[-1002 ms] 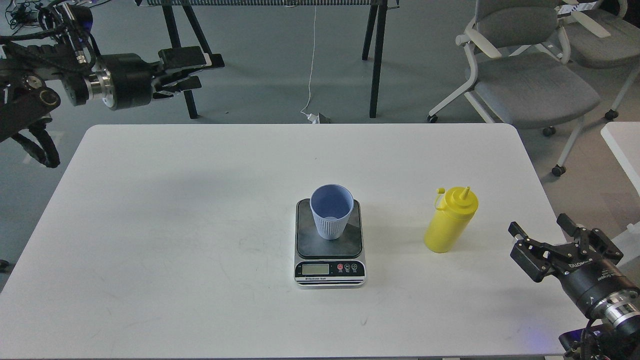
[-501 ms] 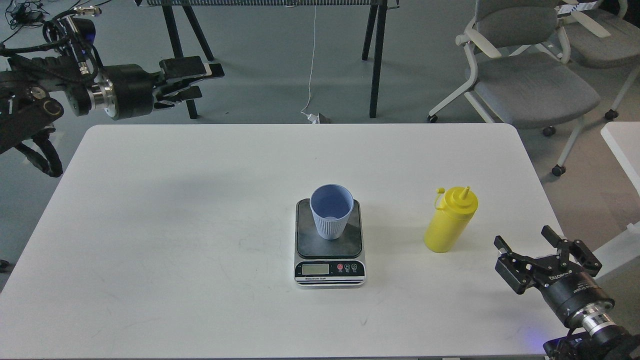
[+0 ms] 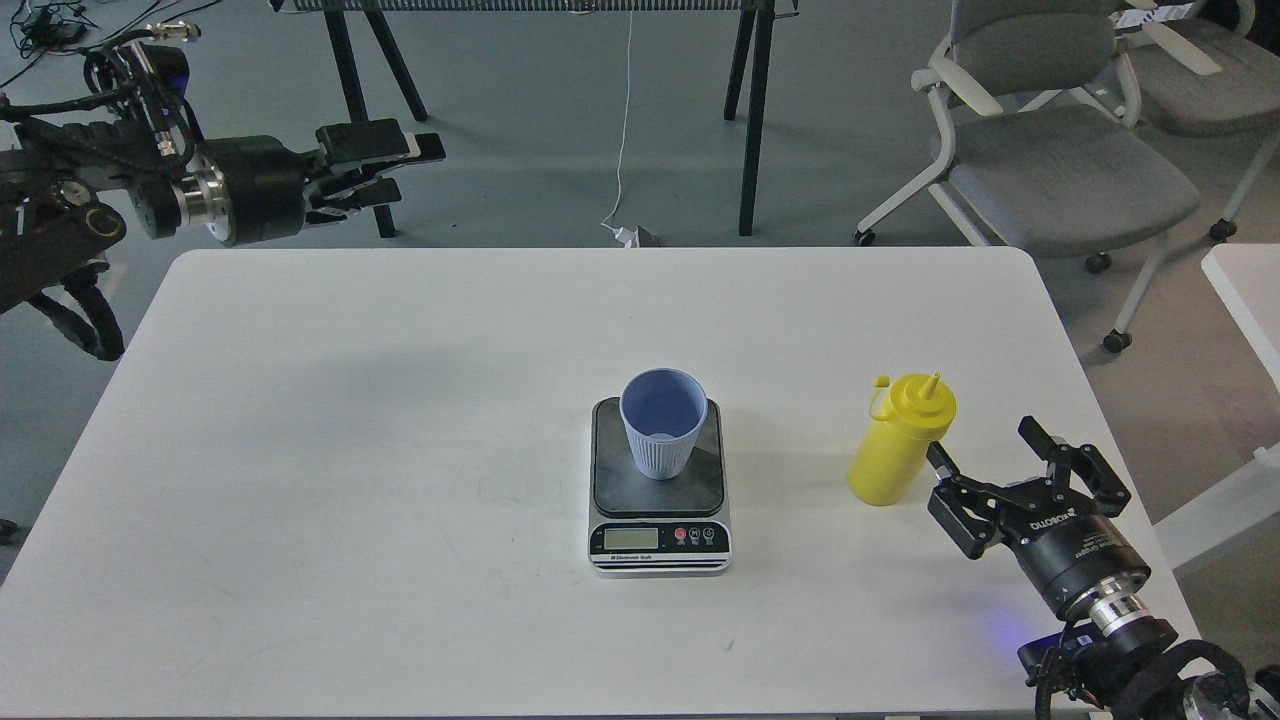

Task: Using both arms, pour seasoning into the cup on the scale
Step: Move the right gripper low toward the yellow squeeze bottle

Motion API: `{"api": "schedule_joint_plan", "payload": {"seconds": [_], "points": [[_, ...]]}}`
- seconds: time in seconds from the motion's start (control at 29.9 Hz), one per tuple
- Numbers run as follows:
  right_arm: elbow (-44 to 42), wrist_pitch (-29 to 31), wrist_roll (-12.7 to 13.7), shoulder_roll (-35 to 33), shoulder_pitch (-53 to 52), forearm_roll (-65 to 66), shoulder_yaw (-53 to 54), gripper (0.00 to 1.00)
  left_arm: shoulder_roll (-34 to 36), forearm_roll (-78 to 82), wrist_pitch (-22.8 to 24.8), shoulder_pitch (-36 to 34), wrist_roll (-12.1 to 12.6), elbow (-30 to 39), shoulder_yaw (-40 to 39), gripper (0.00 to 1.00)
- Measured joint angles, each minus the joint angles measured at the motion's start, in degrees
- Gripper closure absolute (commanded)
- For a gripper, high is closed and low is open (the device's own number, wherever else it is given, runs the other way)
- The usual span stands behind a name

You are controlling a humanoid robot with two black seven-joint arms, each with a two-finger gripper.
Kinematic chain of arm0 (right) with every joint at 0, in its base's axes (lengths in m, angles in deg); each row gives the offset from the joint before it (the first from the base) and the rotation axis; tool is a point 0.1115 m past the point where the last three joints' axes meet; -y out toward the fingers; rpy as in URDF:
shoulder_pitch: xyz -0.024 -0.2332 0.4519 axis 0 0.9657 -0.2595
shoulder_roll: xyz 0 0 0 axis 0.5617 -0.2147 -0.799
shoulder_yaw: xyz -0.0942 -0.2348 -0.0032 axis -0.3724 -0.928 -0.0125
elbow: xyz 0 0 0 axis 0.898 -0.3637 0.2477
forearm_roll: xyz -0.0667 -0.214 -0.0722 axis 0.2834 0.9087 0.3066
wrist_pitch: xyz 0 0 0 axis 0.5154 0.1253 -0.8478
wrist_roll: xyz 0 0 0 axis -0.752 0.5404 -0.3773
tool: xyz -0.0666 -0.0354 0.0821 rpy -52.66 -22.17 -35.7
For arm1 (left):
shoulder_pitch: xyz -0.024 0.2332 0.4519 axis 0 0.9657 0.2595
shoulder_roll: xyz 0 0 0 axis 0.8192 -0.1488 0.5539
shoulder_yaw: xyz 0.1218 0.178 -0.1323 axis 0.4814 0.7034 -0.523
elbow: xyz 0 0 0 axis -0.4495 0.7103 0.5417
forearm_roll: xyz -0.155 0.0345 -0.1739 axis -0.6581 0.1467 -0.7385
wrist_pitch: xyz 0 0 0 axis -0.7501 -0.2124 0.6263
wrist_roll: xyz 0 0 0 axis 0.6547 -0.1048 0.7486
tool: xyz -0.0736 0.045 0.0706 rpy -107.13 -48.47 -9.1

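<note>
The yellow seasoning bottle (image 3: 900, 438) stands upright on the white table (image 3: 400, 420), right of centre, its small cap hanging off to the left. The pale blue ribbed cup (image 3: 663, 423) stands upright on the dark platform of the scale (image 3: 660, 490) at the table's middle. My right gripper (image 3: 985, 445) is open, low over the table's right front, just right of the bottle; its left fingertip is close to the bottle's side. My left gripper (image 3: 405, 160) hangs above the floor beyond the table's far left corner, its fingers wide open, holding nothing.
Grey office chairs (image 3: 1050, 160) stand beyond the table's far right corner. Black frame legs (image 3: 755, 110) and a white cable (image 3: 622, 120) lie behind the far edge. Another white surface (image 3: 1245, 300) shows at the right edge.
My right gripper has moved left and away from me, from the table's right edge to just beside the bottle. The left arm shifted only slightly. Bottle, cup and scale have not moved.
</note>
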Motion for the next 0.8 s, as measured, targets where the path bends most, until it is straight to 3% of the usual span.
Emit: {"api": "schedule_joint_plan", "payload": {"seconds": [0.8], "points": [[-10.43, 0.0, 1.31, 6.46, -5.24, 2.86, -4.37, 0.0, 0.06, -0.08, 0.0, 1.18, 0.0, 0.11, -0.83, 0.01]]}}
